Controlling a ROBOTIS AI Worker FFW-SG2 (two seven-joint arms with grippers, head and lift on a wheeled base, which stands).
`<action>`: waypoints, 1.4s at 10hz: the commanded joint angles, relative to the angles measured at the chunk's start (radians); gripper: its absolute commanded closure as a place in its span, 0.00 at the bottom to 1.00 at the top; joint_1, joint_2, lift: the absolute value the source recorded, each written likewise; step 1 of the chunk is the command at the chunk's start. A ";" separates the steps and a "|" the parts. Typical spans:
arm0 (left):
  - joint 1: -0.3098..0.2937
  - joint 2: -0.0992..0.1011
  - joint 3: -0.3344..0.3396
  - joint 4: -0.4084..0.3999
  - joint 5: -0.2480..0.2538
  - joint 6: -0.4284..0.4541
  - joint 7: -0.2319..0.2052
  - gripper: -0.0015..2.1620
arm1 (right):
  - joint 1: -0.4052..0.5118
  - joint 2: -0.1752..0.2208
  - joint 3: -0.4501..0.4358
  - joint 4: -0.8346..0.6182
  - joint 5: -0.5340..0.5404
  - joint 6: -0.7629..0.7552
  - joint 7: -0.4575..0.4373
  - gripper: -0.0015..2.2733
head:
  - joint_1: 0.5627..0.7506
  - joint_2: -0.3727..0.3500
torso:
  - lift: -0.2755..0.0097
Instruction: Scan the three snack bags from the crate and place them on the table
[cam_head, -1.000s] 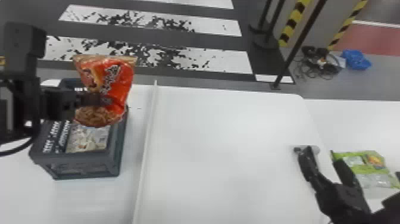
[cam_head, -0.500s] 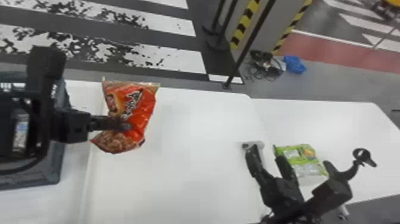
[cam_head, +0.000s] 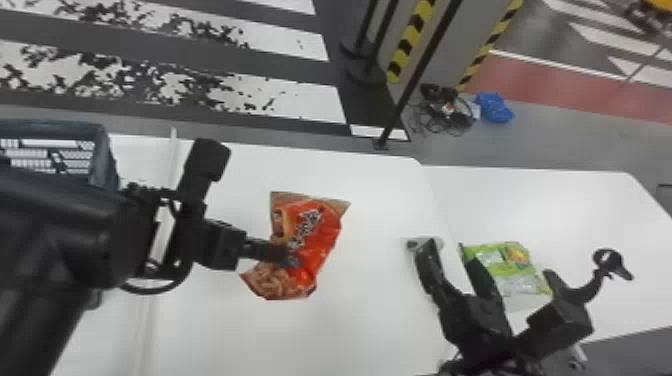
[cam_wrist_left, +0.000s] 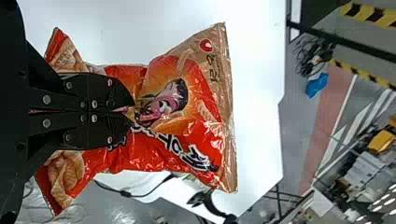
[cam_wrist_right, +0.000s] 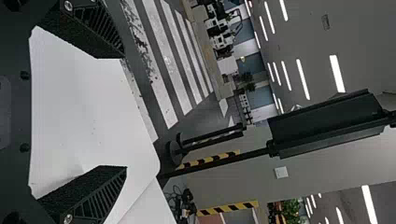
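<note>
Red snack bag (cam_head: 320, 239) tight in left gripper (cam_head: 291, 257), middle partly hidden; right gripper (cam_head: 446, 249) wide; crate (cam_head: 104, 155) cut off.

Glossy, creased plastic film is seen on the red snack bag (cam_wrist_left: 205, 107); the table (cam_head: 370, 320) is smoothly finished. The crate (cam_head: 55, 130) is apparently moulded in dull plastic. The right gripper (cam_head: 446, 248) is faced with rough, matt pads (cam_wrist_right: 77, 189).
</note>
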 joint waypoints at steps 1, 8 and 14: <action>-0.051 -0.012 -0.122 0.175 -0.073 -0.098 -0.005 0.89 | -0.009 0.001 -0.002 0.000 -0.009 -0.003 0.000 0.03 | 0.70 0.03 | 0.84; -0.127 -0.012 -0.326 0.467 -0.070 -0.381 0.025 0.79 | -0.069 -0.001 -0.032 0.052 -0.046 0.003 0.002 0.04 | 0.70 0.03 | 0.84; 0.025 -0.012 -0.090 0.014 -0.038 -0.126 0.029 0.03 | -0.074 -0.001 -0.013 0.054 -0.029 0.003 0.028 0.04 | 0.70 0.03 | 0.84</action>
